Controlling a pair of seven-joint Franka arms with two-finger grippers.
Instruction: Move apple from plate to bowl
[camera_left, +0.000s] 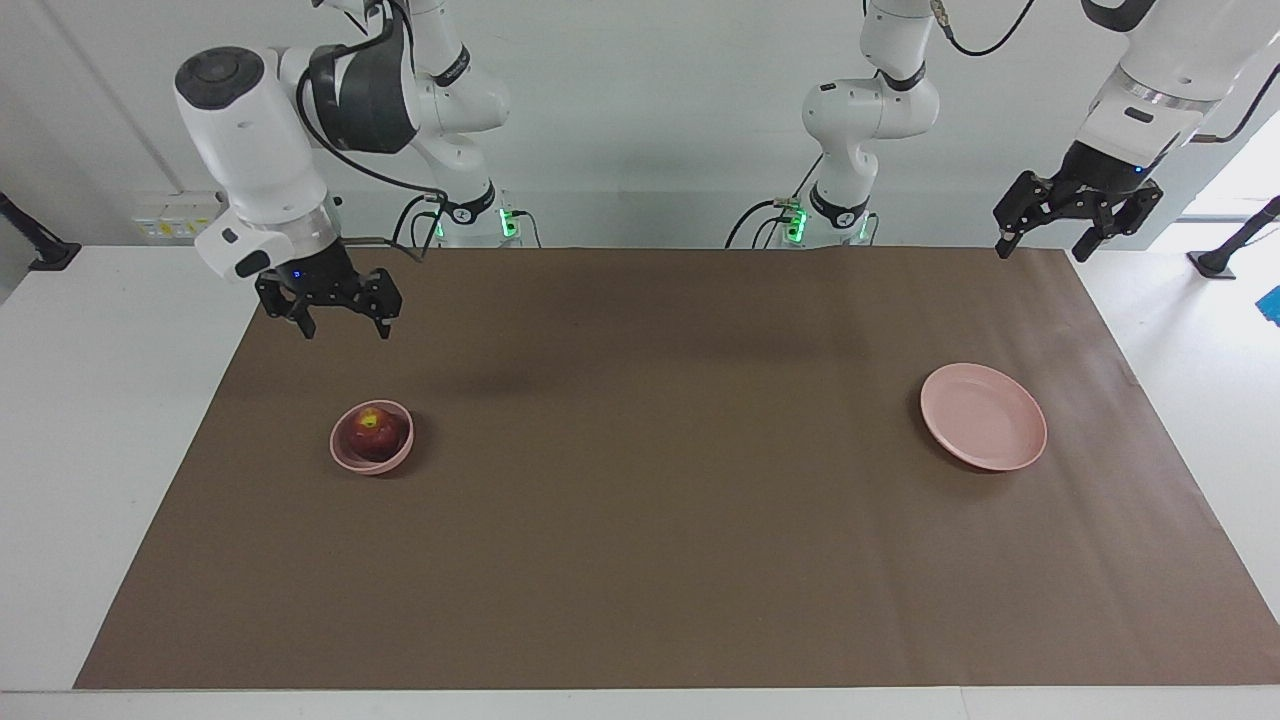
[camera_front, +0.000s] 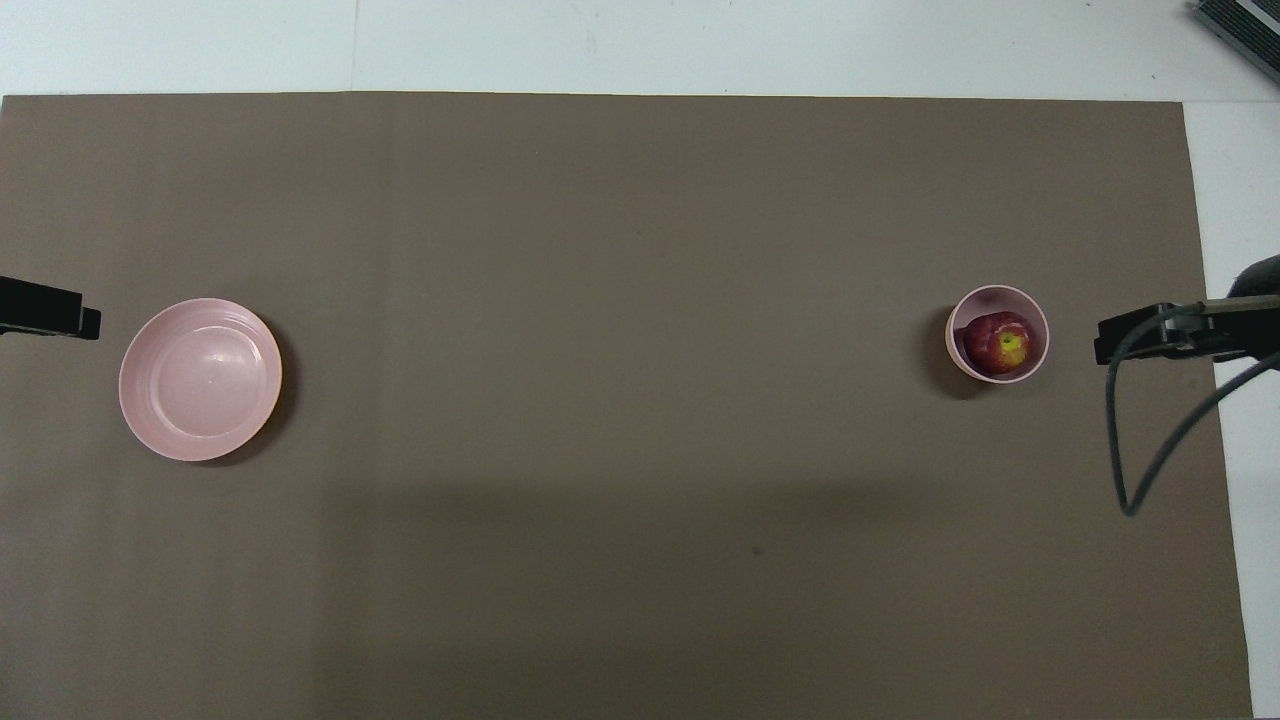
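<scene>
brown sheet (camera_left: 640, 520) on table: matt, paper-like, faint vertical fold lines; plate (camera_left: 983, 416) and bowl (camera_left: 371, 437): smooth pale pink plastic look, soft sheen, ring ridges inside plate; apple (camera_left: 376, 434): glossy smooth skin; arm shells white glossy plastic; right gripper (camera_left: 341, 310) and left gripper (camera_left: 1078, 222) matt black; table edge (camera_left: 100, 400) smooth white
</scene>
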